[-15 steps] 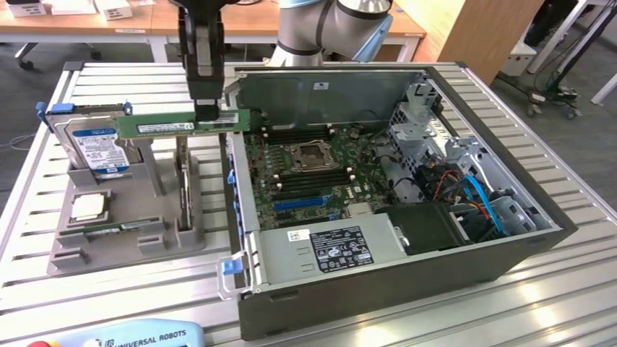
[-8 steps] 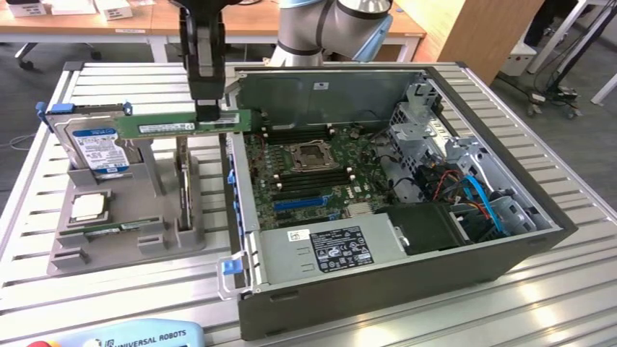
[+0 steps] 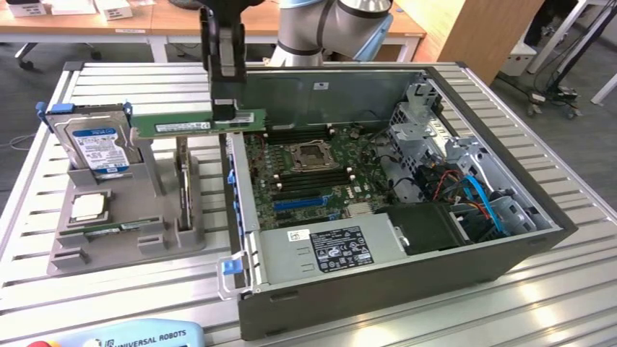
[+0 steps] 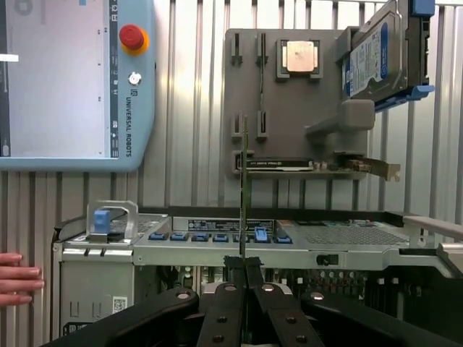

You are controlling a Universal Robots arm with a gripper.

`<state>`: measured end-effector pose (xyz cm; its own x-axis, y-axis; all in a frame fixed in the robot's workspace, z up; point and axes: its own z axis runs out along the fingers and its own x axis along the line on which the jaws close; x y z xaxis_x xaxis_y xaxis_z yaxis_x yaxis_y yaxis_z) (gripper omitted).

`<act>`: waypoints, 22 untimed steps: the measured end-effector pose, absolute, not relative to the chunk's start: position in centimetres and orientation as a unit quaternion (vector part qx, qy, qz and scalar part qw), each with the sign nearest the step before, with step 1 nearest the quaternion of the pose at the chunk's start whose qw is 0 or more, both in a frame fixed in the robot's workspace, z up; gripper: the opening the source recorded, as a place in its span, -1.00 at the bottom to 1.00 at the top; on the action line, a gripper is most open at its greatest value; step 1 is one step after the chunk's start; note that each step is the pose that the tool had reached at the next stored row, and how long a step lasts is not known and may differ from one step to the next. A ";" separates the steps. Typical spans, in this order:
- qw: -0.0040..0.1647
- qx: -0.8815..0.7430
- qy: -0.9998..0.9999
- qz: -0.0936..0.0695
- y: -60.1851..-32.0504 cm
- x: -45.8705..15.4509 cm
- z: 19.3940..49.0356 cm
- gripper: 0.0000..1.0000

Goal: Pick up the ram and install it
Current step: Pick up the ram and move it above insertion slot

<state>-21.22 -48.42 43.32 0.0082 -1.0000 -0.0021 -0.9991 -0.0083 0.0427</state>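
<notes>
Pincer [image 4: 244,262] with ram [image 4: 244,188], hard drive [image 4: 367,59] nearby

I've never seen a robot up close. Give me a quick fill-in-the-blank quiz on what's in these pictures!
The claw holds the ram, a long thin board coloured ___. The hard drive sits in the grey holder with a ___ label. The button on the teach pendant is ___.
Missing: green, blue, red.
</notes>
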 end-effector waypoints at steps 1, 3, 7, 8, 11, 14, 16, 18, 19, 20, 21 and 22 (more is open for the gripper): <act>0.014 0.710 -0.704 -0.016 -48.4 -21.0 43.3 -0.77; 0.014 0.710 -0.704 -0.016 -48.4 -20.8 43.3 -0.77; 0.014 0.711 -0.703 -0.016 -48.4 -20.2 43.3 -0.77; 0.014 0.711 -0.703 -0.016 -48.4 -19.9 43.3 -0.77; 0.014 0.711 -0.703 -0.016 -48.4 -19.0 43.3 -0.77; 0.014 0.711 -0.703 -0.016 -48.4 -18.2 43.3 -0.77; 0.014 0.711 -0.703 -0.016 -48.4 -17.7 43.3 -0.77; 0.014 0.711 -0.703 -0.016 -48.4 -17.1 43.3 -0.77; 0.014 0.711 -0.703 -0.016 -48.4 -16.8 43.3 -0.77; 0.014 0.711 -0.702 -0.016 -48.4 -16.4 43.3 -0.77; 0.014 0.712 -0.702 -0.016 -48.4 -16.1 43.3 -0.77; 0.014 0.712 -0.702 -0.016 -48.4 -15.7 43.3 -0.77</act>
<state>-15.73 -48.43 43.27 0.0131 -0.9999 -0.0021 -0.9990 -0.0132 0.0427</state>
